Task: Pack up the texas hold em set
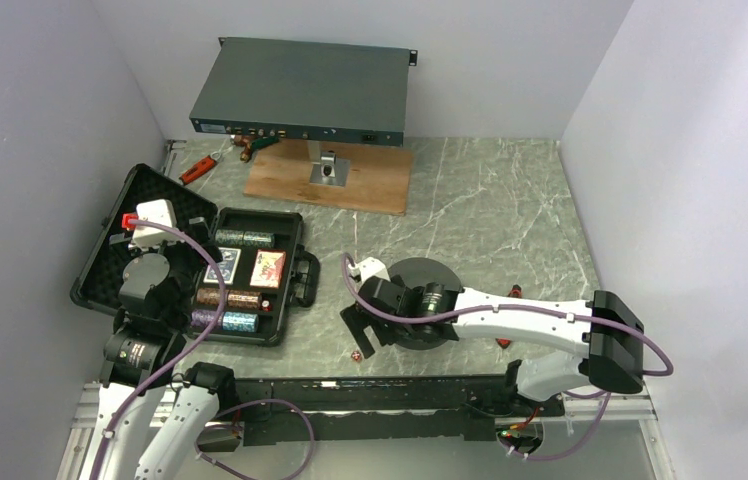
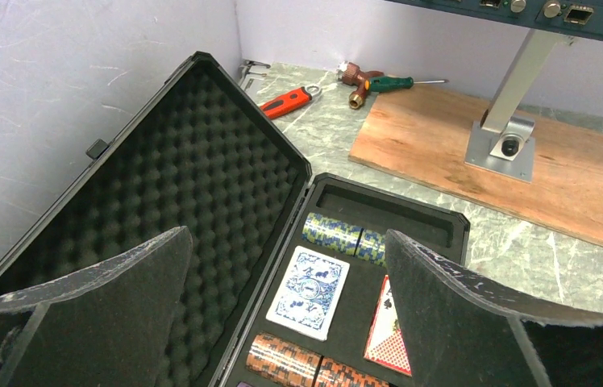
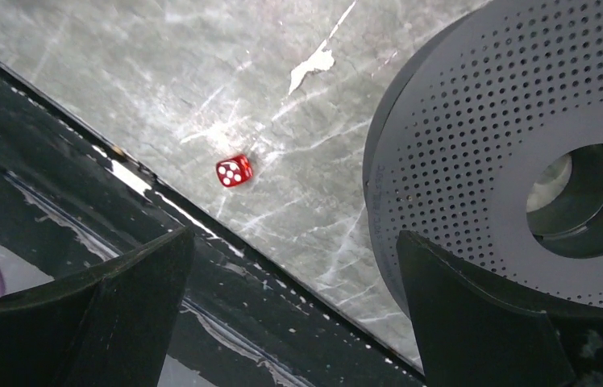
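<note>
I am holding my left end effector above the open briefcase, with its two fingers spread wide apart and nothing between them. The briefcase is sitting at the left of the tabletop, and its foam-lined lid is leaning back toward the left wall. Through my left wrist camera I am looking down into the tray. Blue-green chip stacks are lying in a row toward the far side. In front of them a blue-backed deck and a red deck are lying side by side, and orange-brown chip stacks are lying nearer to me. The far compartment of the tray is showing only its black floor. The handle is sticking out on the right side of the tray.

I am reaching my right end effector low over the near edge of the tabletop, and its fingers are also standing wide apart, gripping nothing. A small red die is lying on the tabletop ahead of the gap between my fingers, touching neither of them, well apart from the briefcase. Just to the right of the die the dark perforated foam ring is lying flat, partly under my right arm in the top view.

At the back, a grey rack-mount box is standing on a post above a wooden board. A green-handled screwdriver and a red-handled tool are lying beside the board's left end.
</note>
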Robot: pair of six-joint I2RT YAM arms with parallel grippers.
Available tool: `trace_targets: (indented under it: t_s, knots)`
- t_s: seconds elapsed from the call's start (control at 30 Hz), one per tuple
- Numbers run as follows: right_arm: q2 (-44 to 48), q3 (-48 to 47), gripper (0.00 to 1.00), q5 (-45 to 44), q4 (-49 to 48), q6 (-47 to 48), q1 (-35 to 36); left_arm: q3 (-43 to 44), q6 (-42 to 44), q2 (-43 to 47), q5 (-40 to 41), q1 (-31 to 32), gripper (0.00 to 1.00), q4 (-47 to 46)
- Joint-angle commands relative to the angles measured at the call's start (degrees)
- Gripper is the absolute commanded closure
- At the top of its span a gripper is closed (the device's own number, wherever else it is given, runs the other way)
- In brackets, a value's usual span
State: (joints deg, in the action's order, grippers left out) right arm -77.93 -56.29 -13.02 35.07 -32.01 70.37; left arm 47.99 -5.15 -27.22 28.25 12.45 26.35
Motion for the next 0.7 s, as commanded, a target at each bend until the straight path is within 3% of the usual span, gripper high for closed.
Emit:
trace_targets:
  t_s: [0.0,0.4,0.67]
  knots:
    - [1.11,1.49,0.0,-2.06,-2.2,2.56,1.18,0.17,0.5,0.15,-1.1,-0.23,0.04,-2.13]
    - [-0.52,3.69,0.02,-0.06,-8.69,12.12,4.08,0.18,0.58,0.15,-1.28,-0.23,0.04,-2.02]
    - [-3.69,2.38,0.17,2.05,-9.13,12.89,4.43,0.17,0.75,-0.13,-1.7,-0.23,0.05,-2.15]
